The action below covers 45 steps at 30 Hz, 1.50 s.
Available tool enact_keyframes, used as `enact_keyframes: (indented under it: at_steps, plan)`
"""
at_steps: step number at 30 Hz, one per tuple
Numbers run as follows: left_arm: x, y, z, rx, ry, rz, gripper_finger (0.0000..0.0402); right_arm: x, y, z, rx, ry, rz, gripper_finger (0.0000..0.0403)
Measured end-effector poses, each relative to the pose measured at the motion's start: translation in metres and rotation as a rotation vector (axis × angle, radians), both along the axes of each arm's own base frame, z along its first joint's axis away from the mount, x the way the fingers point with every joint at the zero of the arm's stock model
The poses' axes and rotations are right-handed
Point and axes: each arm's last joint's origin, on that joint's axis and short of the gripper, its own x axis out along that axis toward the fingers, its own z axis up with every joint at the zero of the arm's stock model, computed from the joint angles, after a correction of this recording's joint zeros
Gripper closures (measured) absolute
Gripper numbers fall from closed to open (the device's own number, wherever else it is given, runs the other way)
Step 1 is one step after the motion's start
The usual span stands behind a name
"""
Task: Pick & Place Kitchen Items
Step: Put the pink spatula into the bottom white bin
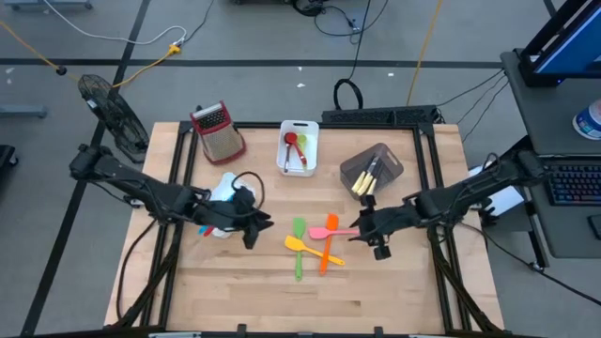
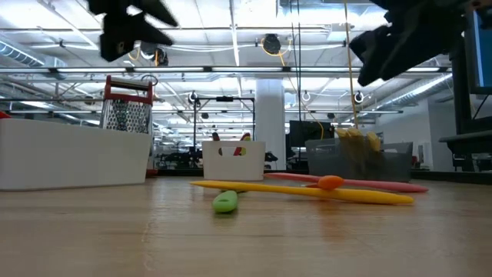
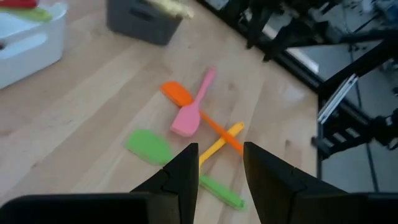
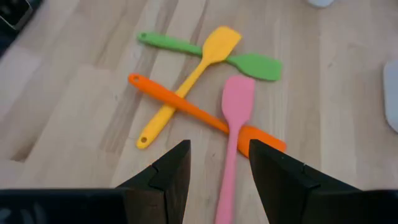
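Observation:
Four toy spatulas lie crossed in a heap on the table's middle: a green one point(image 1: 299, 261), a yellow one point(image 1: 295, 243), an orange one point(image 1: 325, 255) and a pink one point(image 1: 342, 231). The yellow one lies across the green one point(image 4: 249, 62), and the pink blade point(image 4: 238, 99) rests on the orange one point(image 4: 186, 107). My left gripper point(image 1: 255, 227) is open and empty, left of the heap. My right gripper point(image 1: 369, 228) is open and empty, right of it, above the pink handle's end. In the low view both grippers point(image 2: 131, 27) point(image 2: 400, 42) hang well above the table.
A white bin point(image 1: 311, 131) with a red and a green utensil stands at the far middle. A grey bin point(image 1: 385, 161) with cream utensils stands to its right. A metal grater point(image 1: 218, 131) stands at the far left. A white bin point(image 1: 223, 185) sits under my left arm.

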Motion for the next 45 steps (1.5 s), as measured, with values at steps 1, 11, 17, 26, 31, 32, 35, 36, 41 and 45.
enact_keyframes:
  at_steps: [1,11,17,26,31,32,35,36,41,45]
  plan:
    - [-0.006,0.002,-0.002,0.001,0.004,0.004,0.0270,0.004,0.001,-0.001,-0.010,0.017,0.003,0.0247]
    - [-0.045,0.017,0.007,-0.009,-0.096,0.013,0.0270,0.035,0.005,-0.027,-0.040,0.169,-0.004,0.0247]
    - [-0.053,0.020,0.016,0.042,-0.140,-0.022,0.0270,0.052,0.001,-0.041,-0.052,0.238,-0.038,0.0222]
    - [-0.055,0.021,0.015,0.067,-0.117,-0.032,0.0270,0.057,-0.005,-0.064,-0.032,0.363,-0.060,0.0162]
    - [-0.055,0.021,0.015,0.068,-0.116,-0.032,0.0270,0.060,-0.011,-0.071,-0.038,0.393,-0.085,0.0165]
    - [-0.055,0.021,0.015,0.067,-0.116,-0.032,0.0270,0.061,-0.012,-0.075,-0.040,0.407,-0.091,0.0167]
    - [-0.055,0.021,0.015,0.067,-0.116,-0.032,0.0270,0.063,-0.017,-0.084,-0.046,0.449,-0.109,0.0174]
    - [-0.055,0.021,0.015,0.067,-0.116,-0.032,0.0270,0.064,-0.018,-0.088,-0.045,0.462,-0.111,0.0175]
    - [-0.055,0.021,0.015,0.065,-0.116,-0.033,0.0270,0.069,-0.018,-0.105,-0.046,0.521,-0.099,0.0177]
    - [-0.055,0.021,0.015,0.064,-0.117,-0.035,0.0270,0.068,-0.018,-0.114,-0.052,0.565,-0.101,0.0197]
